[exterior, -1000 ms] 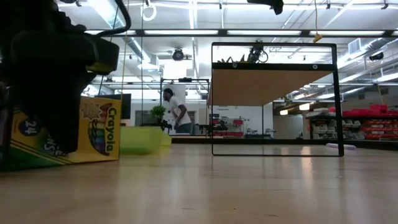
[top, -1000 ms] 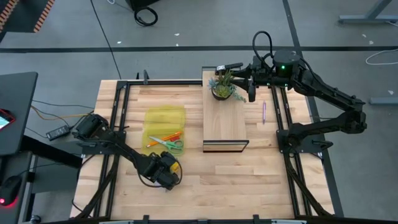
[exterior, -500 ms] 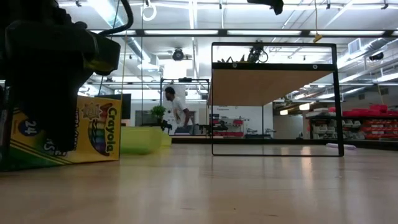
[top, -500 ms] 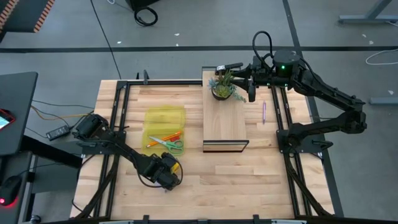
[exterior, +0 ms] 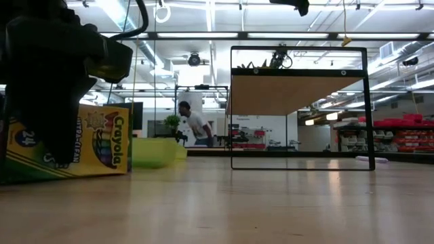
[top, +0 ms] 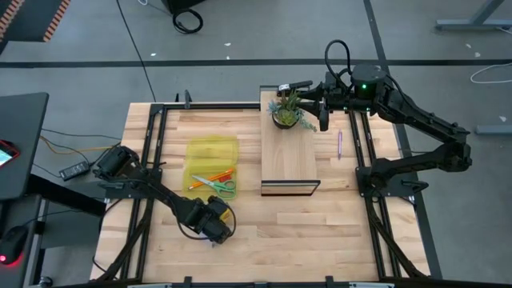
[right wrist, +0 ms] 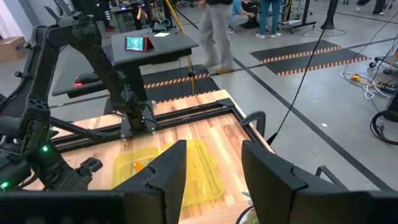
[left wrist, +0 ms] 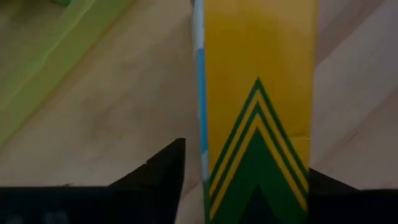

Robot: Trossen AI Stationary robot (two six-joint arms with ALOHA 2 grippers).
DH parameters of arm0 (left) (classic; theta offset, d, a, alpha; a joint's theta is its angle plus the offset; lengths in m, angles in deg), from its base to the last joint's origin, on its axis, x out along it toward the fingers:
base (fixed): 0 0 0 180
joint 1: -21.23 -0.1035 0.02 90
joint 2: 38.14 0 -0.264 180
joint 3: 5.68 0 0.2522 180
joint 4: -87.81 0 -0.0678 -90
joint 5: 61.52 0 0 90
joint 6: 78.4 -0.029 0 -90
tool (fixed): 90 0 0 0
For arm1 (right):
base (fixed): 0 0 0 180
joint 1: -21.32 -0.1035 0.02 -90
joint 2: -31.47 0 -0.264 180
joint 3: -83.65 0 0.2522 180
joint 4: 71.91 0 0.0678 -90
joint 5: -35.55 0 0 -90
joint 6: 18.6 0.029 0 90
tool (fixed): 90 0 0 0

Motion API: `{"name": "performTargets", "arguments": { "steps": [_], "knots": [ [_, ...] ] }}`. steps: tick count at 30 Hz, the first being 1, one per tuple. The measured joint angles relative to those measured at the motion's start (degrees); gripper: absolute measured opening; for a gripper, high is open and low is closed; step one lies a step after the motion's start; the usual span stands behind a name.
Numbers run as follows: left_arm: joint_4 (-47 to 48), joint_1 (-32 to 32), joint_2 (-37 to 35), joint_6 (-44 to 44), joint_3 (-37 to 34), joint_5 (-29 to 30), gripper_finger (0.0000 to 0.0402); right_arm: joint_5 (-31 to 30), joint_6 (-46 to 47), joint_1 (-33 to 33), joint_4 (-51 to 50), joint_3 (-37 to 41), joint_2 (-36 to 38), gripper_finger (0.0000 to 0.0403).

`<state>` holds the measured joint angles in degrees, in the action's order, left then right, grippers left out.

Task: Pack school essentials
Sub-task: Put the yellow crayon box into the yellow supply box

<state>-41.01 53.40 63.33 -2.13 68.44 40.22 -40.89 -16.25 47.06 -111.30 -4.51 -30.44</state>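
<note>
Left wrist view: the left gripper [left wrist: 249,186] has its two dark fingers on either side of the yellow-green crayon box [left wrist: 258,93], closing onto its smooth cardboard sides, over the pale wooden table [left wrist: 106,112]. From above, that gripper [top: 216,226] is at the table's near left, just beside the yellow translucent case [top: 212,152]. The right gripper [top: 316,108] hangs spread by the potted plant [top: 286,110].
</note>
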Motion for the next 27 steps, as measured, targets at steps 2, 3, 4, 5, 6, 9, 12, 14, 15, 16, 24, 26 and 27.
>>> {"name": "performTargets", "arguments": {
  "steps": [2,3,4,5,6,9,12,14,15,16,24,26,27],
  "knots": [
    [0.01,-0.11,-0.02,-0.49,0.00,-0.30,0.0160,0.00,0.00,0.00,0.00,0.00,0.00,0.0160],
    [0.01,-0.14,-0.20,-0.75,0.00,-0.58,0.0151,0.00,0.00,0.00,0.00,0.00,0.00,0.0160],
    [0.03,-0.16,-0.48,-1.25,0.00,-0.71,0.0141,0.00,0.00,0.00,0.00,0.00,0.00,0.0160],
    [-0.01,-0.23,-0.78,-1.68,0.01,-0.90,0.0131,0.00,0.00,0.00,-0.02,0.00,0.00,0.0160],
    [-0.04,-0.25,-1.14,-2.00,0.02,-0.98,0.0123,0.00,0.00,0.00,-0.01,0.00,0.00,0.0160],
    [0.15,-0.25,-3.06,-3.83,0.02,-1.02,0.0097,0.00,0.00,0.00,-0.02,0.00,0.00,0.0160],
    [0.77,-0.25,-4.96,-5.87,0.02,-1.03,0.0080,0.00,0.00,0.00,-0.02,0.00,0.00,0.0160],
    [0.94,-0.25,-6.53,-6.90,0.02,-1.07,0.0076,0.00,0.00,0.00,-0.04,0.00,0.00,0.0160],
    [1.09,-0.25,-7.49,-7.84,0.02,-1.07,0.0076,0.00,0.00,0.00,-0.04,0.00,-0.01,0.0160],
    [1.24,-0.29,-8.46,-8.38,0.02,-1.09,0.0080,0.00,0.00,0.00,-0.04,0.00,0.00,0.0160],
    [10.05,-4.22,-16.28,-16.21,0.02,-1.08,0.0107,0.00,0.00,0.00,-0.04,0.00,0.00,0.0160],
    [11.04,-6.32,-17.71,-20.03,0.02,-1.15,0.0100,0.00,0.00,0.00,-0.04,0.00,-0.02,0.0160],
    [11.56,-7.44,-18.30,-22.38,0.02,-1.14,0.0096,0.02,0.00,0.00,-0.04,0.00,-0.02,0.0160]
  ]
}}
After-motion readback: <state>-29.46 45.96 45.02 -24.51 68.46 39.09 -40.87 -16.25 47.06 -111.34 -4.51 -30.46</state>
